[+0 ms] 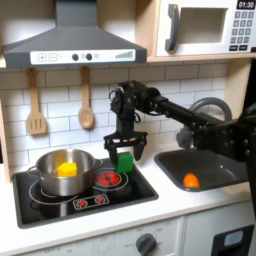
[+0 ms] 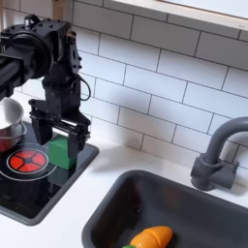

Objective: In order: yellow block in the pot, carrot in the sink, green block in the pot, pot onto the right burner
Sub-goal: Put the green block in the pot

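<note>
The green block [image 1: 125, 161] [image 2: 58, 151] sits at the right edge of the black cooktop [image 1: 60, 203]. My gripper [image 1: 126, 152] [image 2: 58, 143] is open and hangs low over it, one finger on each side, with small gaps to the block. The steel pot [image 1: 48, 170] [image 2: 7, 118] stands on the burner at the first exterior view's left, and the yellow block [image 1: 67, 169] lies inside it. The carrot [image 1: 190, 181] [image 2: 152, 237] lies in the dark sink [image 1: 215, 166] [image 2: 199, 208]. Beside the block is the red burner [image 1: 108, 180] [image 2: 25, 160], which is bare.
A dark arched faucet [image 2: 219, 153] stands behind the sink. A spatula [image 1: 36, 110] and a wooden spoon [image 1: 86, 100] hang on the tiled wall. A range hood [image 1: 70, 45] is above the cooktop, and the control knobs [image 1: 88, 203] are at its front.
</note>
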`<state>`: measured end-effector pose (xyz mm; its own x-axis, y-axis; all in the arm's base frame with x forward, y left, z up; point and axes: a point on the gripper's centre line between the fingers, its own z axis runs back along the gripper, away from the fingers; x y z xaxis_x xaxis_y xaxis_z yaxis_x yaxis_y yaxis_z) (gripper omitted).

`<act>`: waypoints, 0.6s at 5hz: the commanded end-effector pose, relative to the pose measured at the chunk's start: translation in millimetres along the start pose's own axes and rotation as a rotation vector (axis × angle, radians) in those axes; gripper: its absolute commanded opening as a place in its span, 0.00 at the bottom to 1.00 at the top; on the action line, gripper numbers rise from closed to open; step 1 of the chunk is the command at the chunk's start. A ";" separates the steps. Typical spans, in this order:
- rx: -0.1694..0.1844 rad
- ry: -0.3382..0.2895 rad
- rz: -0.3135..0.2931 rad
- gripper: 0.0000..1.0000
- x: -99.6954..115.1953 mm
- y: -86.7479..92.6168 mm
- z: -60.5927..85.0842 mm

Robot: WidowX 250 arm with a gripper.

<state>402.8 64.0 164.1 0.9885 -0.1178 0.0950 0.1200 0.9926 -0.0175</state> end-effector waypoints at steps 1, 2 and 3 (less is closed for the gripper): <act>-0.002 0.018 0.001 1.00 2.2 0.9 -10.4; 0.001 0.019 0.000 1.00 3.9 2.3 -10.4; -0.005 0.036 0.002 1.00 4.0 2.5 -18.4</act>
<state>408.8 66.1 146.8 0.9913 -0.1164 0.0610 0.1179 0.9928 -0.0216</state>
